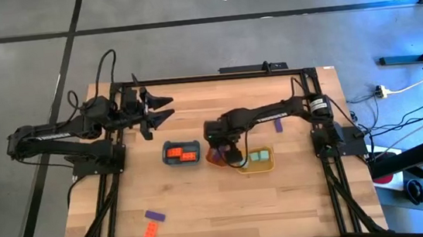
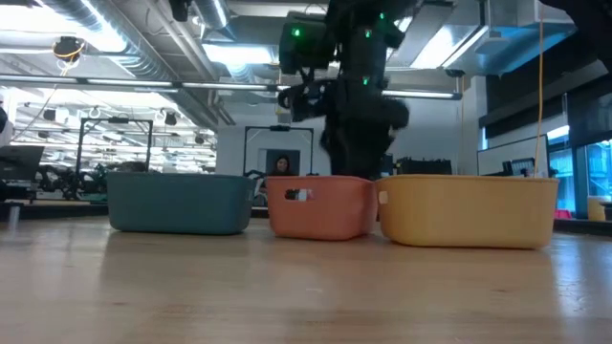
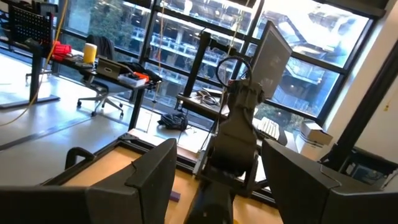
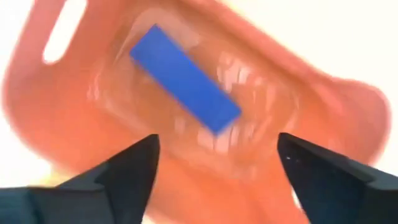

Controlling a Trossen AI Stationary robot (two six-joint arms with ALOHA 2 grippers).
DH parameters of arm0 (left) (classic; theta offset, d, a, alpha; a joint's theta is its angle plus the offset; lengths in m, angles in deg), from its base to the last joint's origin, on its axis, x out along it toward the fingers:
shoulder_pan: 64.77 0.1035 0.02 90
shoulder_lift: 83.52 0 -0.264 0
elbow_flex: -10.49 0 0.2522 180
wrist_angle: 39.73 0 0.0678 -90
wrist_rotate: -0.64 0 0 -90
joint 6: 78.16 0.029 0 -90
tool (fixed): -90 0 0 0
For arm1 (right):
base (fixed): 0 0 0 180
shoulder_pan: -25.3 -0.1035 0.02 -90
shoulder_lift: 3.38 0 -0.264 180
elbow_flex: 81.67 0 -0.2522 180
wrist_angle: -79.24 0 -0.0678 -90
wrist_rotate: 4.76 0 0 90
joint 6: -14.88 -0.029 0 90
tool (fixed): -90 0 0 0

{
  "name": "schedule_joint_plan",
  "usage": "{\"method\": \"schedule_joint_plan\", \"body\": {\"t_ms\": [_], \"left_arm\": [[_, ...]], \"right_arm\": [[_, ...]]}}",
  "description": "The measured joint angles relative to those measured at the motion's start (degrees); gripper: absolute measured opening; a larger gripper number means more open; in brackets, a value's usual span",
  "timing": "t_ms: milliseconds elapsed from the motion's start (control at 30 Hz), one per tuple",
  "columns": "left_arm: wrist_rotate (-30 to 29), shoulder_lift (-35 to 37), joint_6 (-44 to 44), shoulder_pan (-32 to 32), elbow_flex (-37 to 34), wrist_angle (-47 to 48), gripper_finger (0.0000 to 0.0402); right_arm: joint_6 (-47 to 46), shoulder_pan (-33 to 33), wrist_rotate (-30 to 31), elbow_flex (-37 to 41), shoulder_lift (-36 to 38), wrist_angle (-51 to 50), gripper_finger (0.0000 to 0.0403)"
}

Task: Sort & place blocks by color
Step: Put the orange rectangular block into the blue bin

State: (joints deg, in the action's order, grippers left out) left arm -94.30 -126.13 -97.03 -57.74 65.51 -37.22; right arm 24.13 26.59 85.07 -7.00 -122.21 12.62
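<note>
over the orange tray (image 1: 217, 158), near the middle of the tabletop (image 1: 204, 205), the right gripper (image 1: 228, 149) hangs with its jaws spread wide and nothing between them; in the right wrist view a purple block (image 4: 185, 79) lies free inside the orange tray (image 4: 74, 106), below and apart from both fingers (image 4: 127, 171); the orange tray stands between the blue tray (image 1: 181, 153) and the yellow tray (image 1: 256, 161), the three close together in a row, as the low view also shows: blue tray (image 2: 179, 203), orange tray (image 2: 320, 206), yellow tray (image 2: 469, 210); the blue tray holds orange-red blocks (image 1: 181, 153); the yellow tray holds mint green blocks (image 1: 259, 157); a second purple block (image 1: 278, 125) lies on the tabletop beside the right arm, apart from the trays; at the near edge of the tabletop, well apart from the trays, a third purple block (image 1: 155, 216) and a loose orange-red block (image 1: 151, 232) lie near each other; the left gripper (image 1: 165, 108) waits above the far left part of the tabletop, jaws wide apart and holding nothing; its fingers (image 3: 152, 177) show clear in the left wrist view.
</note>
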Motion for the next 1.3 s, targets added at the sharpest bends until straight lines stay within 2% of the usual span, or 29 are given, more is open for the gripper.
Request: {"method": "schedule_joint_plan", "body": {"t_ms": [67, 167, 300, 467, 567, 667, 767, 867, 1167, 1300], "left_arm": [[1.0, 0.0, 0.0, 0.0, 0.0, 0.1, 0.0227], [3.5, 0.7, 0.0, 0.0, 0.0, 0.4, 0.0227], [4.7, 2.1, -0.3, 0.0, 0.0, 2.6, 0.0227], [4.8, 3.4, -0.2, 0.0, 0.0, 3.6, 0.0227], [4.9, 3.3, -0.1, 0.0, 0.0, 3.5, 0.0227], [6.1, 3.3, 0.2, 0.0, 0.0, 3.6, 0.0227], [6.7, 3.3, 0.1, 0.0, 0.0, 3.7, 0.0227], [6.9, 3.3, 0.1, 0.0, 0.0, 3.7, 0.0227], [6.8, 3.3, -0.3, 0.0, 0.0, 3.6, 0.0227], [5.9, 3.3, -4.4, -0.1, 0.1, 4.4, 0.0227]], "right_arm": [[-0.4, 0.0, -0.8, -1.5, 1.2, -3.3, 0.0348], [-3.7, -0.1, -1.4, -0.7, 6.8, -1.8, 0.0353], [-13.4, -1.8, -0.8, 9.4, 19.4, 8.7, 0.0345], [-34.2, -6.7, 5.6, 31.6, 37.5, 34.5, 0.0337], [-44.0, -10.2, 9.9, 43.3, 45.3, 53.6, 0.0336], [-46.5, -12.7, 13.9, 51.3, 50.1, 73.8, 0.0336], [-44.2, -13.6, 17.2, 55.8, 51.8, 86.6, 0.0336], [-42.1, -13.6, 18.6, 56.4, 52.4, 89.3, 0.0336], [-38.7, -13.6, 18.6, 54.0, 51.8, 87.2, 0.0336], [-38.7, -13.6, 18.6, 54.0, 51.8, 87.2, 0.0336]]}}
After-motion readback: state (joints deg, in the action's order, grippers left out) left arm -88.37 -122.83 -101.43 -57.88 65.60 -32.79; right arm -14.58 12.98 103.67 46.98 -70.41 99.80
